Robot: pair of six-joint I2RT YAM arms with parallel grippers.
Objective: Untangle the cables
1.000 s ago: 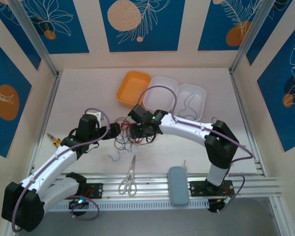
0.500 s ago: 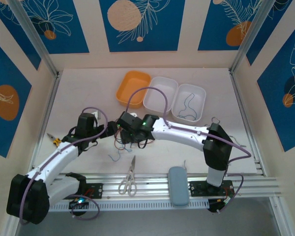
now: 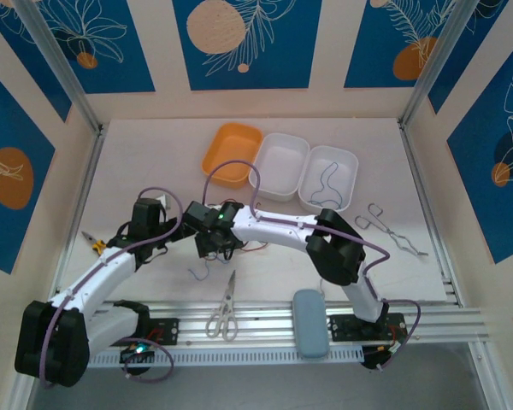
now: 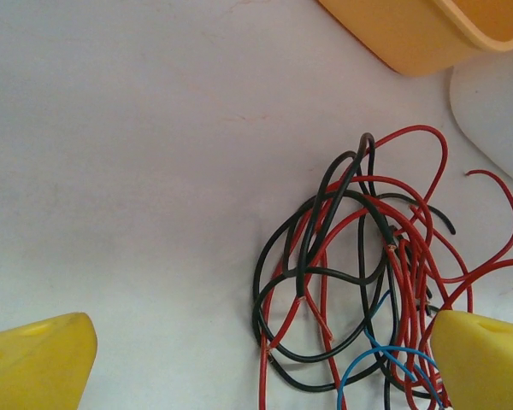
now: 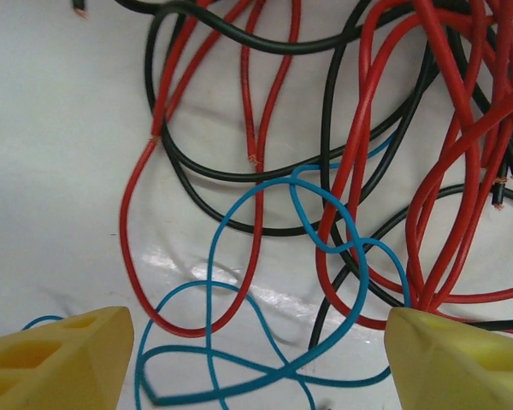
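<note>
Two claws hang over one knot of cables [image 4: 359, 273], which lies on the white desk [image 3: 145, 162] near the orange tub [image 3: 231, 154]. The left claw [image 4: 256, 367] is spread wide with nothing between its yellow fingers. The tangle sits toward its right finger, so it looks poised to pin or take a red or black strand from that side. The right claw [image 5: 256, 359] is also spread, low over the knot. Loops of the blue cable [image 5: 362, 282] lie between its fingers, apparently lined up so that one can be pulled free. A single dark cable [image 3: 327, 184] rests in the far white tub [image 3: 352, 158], probably where freed strands get dropped. Most of the knot is not yet undone.
</note>
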